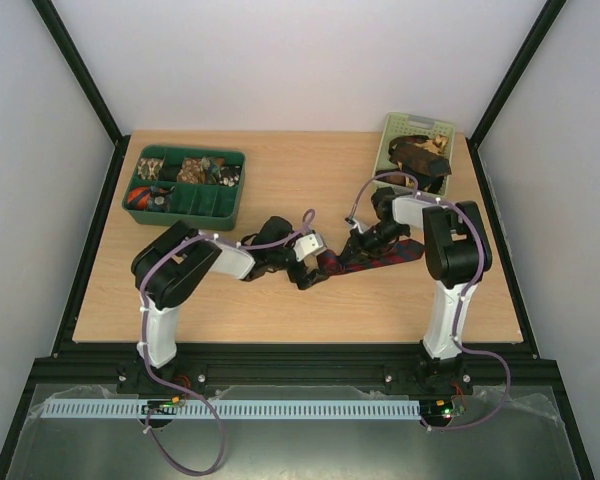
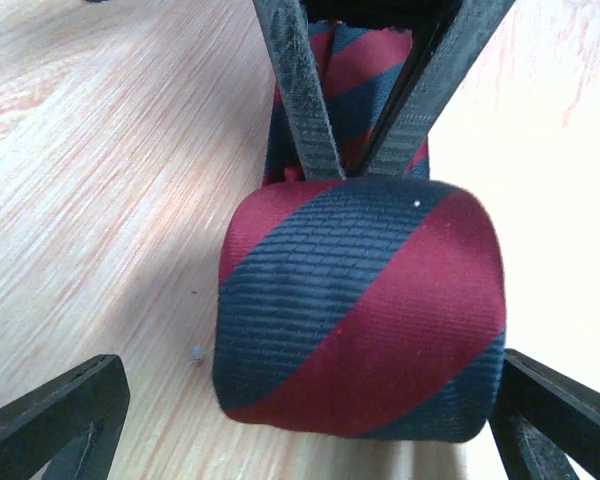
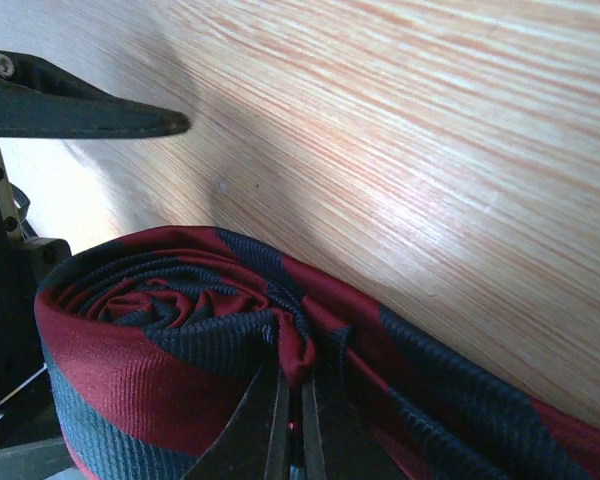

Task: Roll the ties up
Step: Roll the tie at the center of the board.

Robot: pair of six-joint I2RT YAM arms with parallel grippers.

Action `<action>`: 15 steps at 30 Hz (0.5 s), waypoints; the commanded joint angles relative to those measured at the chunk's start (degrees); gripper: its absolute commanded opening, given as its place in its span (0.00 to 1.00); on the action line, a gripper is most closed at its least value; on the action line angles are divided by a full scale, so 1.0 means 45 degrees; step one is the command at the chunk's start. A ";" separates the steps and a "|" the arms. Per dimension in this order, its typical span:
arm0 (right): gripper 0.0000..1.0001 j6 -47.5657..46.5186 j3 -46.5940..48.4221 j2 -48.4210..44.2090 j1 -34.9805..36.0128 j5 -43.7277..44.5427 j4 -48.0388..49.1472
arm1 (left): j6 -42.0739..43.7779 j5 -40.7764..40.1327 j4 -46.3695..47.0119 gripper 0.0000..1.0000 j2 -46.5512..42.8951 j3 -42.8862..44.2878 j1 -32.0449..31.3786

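At the far left of the wooden table (image 1: 280,310) sits the dark green divided tray (image 1: 230,207), small patterned rolls (image 1: 193,170) in several of its compartments; nearer the middle, the left gripper (image 2: 310,378) is spread wide, one finger on each side of the rolled end of the dark red and navy striped tie (image 2: 360,310), the left finger apart from the cloth and the right one just at its edge; the roll rests on the wood, and the unrolled length lies flat, running off to the right; the right gripper (image 3: 292,425) is pressed together, pinching the tie just behind the roll, where it meets the unrolled length; at the far right corner stands the pale green basket (image 1: 427,125), dark loose ties (image 1: 420,155) heaped in it.
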 commanded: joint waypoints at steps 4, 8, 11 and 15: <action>0.01 0.0419 -0.1517 0.0486 0.0207 0.2212 0.1150 | -0.2084 0.1008 0.2643 0.96 0.0810 -0.0214 -0.0362; 0.01 0.0682 -0.1657 0.0522 0.0251 0.2314 0.1636 | -0.2810 0.0833 0.3275 0.90 0.1507 0.0206 -0.0588; 0.01 0.0826 -0.1590 0.0634 0.0345 0.2238 0.1693 | -0.2943 0.0355 0.3362 0.84 0.1900 0.0439 -0.0758; 0.01 0.0891 -0.1602 0.0660 0.0408 0.2118 0.1652 | -0.1802 -0.0778 0.2453 0.64 0.2066 0.0690 -0.1074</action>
